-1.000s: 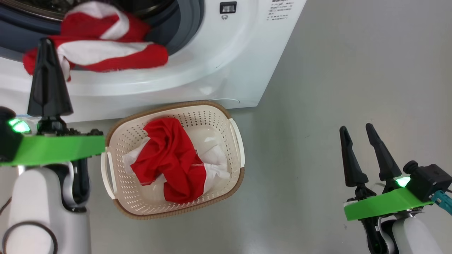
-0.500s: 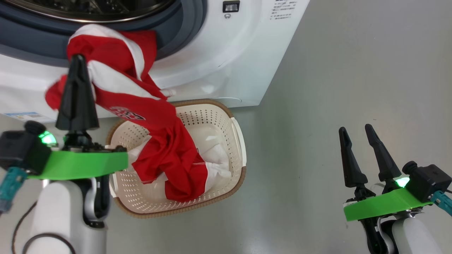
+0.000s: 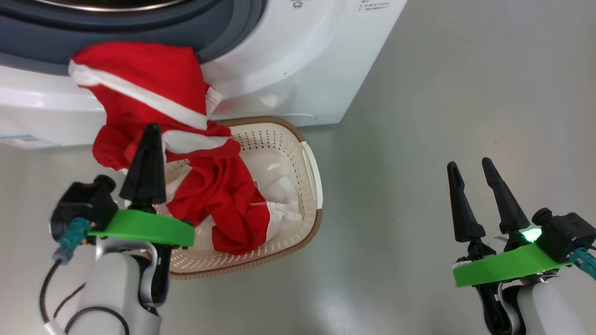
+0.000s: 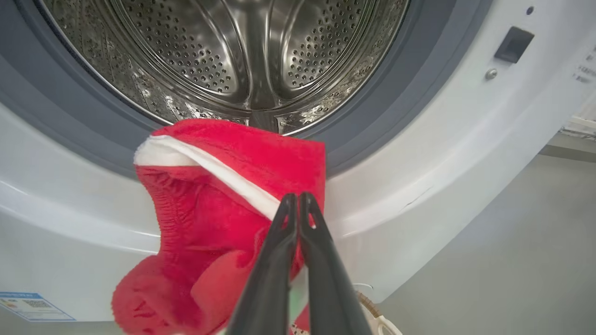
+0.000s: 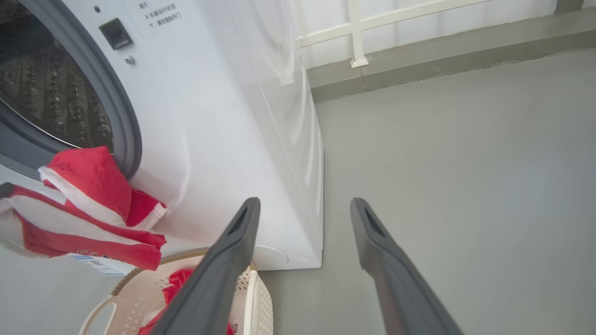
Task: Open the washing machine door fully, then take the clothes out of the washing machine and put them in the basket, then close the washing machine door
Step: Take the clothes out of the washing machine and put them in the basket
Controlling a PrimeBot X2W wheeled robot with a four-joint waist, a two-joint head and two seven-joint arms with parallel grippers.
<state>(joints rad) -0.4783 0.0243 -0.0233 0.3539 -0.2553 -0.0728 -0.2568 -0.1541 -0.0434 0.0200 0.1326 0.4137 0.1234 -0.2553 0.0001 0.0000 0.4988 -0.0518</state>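
Currently left fingers (image 3: 148,160) clamp clothes (image 3: 139,79) over basket (image 3: 285,151); right fingers (image 3: 460,209) spread.

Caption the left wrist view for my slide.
Left gripper shut on the clothes, just outside the washing machine.

The right gripper (image 5: 305,201) rises from the bottom edge, its two dark fingers spread wide with nothing between them, over the grey floor (image 5: 465,163). To its left stands the white washing machine (image 5: 223,116), its grey rubber ring (image 5: 122,125) framing the perforated steel drum (image 5: 42,88). A small dark latch slot (image 5: 115,33) sits beside the ring. A red garment with white bands (image 5: 88,186) hangs at the ring's lower edge. Below it sits the cream perforated basket (image 5: 135,300), brown-rimmed, with red fabric (image 5: 172,281) inside.
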